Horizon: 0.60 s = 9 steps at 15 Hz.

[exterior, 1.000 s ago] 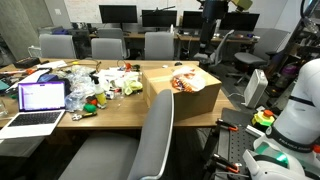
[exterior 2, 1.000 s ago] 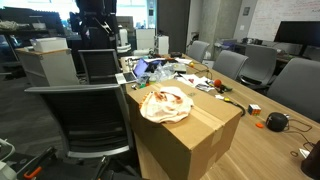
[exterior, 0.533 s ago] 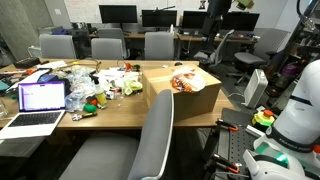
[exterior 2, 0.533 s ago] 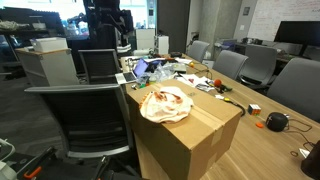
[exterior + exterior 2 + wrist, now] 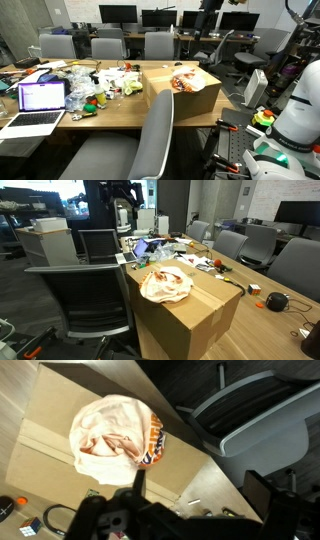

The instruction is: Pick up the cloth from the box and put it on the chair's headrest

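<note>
The cloth [image 5: 186, 80] is cream and orange and lies crumpled on top of the closed cardboard box [image 5: 196, 98] on the wooden table. It shows in both exterior views, here too [image 5: 165, 283], and in the wrist view [image 5: 112, 432]. A grey office chair [image 5: 78, 292] stands against the box, and its backrest shows in the foreground [image 5: 157, 130]. My gripper [image 5: 200, 495] is open and empty, high above the box. Its two dark fingers frame the box edge and a chair [image 5: 262, 418] below. The arm hangs at the top of an exterior view [image 5: 122, 194].
An open laptop [image 5: 40, 98] and a pile of small clutter [image 5: 100, 85] cover the table beside the box. Several more grey chairs [image 5: 108, 47] and monitors [image 5: 118, 14] stand behind. A white robot body [image 5: 295, 110] stands near the box.
The arm has risen and shifted sideways above the box. The cloth and box have not moved.
</note>
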{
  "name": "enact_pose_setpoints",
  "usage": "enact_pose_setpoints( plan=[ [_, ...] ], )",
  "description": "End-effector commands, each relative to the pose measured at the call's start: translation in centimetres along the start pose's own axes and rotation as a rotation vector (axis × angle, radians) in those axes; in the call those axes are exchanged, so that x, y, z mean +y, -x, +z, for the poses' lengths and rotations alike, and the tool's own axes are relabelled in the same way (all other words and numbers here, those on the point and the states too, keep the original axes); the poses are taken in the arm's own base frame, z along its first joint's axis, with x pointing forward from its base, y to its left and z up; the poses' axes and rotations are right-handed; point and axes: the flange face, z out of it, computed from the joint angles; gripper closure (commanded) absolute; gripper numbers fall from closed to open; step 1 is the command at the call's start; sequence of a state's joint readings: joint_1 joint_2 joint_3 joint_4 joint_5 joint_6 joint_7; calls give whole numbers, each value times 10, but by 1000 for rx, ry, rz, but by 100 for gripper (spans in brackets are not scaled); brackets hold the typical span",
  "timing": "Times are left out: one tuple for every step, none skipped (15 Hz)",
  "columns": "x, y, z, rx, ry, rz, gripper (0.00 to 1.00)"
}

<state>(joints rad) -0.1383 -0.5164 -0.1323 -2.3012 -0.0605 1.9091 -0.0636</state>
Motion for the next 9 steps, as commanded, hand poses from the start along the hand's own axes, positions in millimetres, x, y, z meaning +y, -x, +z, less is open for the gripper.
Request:
enact_pose_setpoints(
  plan=[
    [3,-40,-7,21,43,24,0],
    [7,-50,-4,12,46,38,0],
    [11,-58,1,2,46,55,0],
    [16,-67,7,-10,39,68,0],
    [21,-74,13,-28,34,81,0],
    [27,-81,21,-44,27,98,0],
    [34,-86,29,-68,12,108,0],
    [41,-91,38,-83,-1,127,0],
    [48,-94,47,-100,-18,143,0]
  ],
)
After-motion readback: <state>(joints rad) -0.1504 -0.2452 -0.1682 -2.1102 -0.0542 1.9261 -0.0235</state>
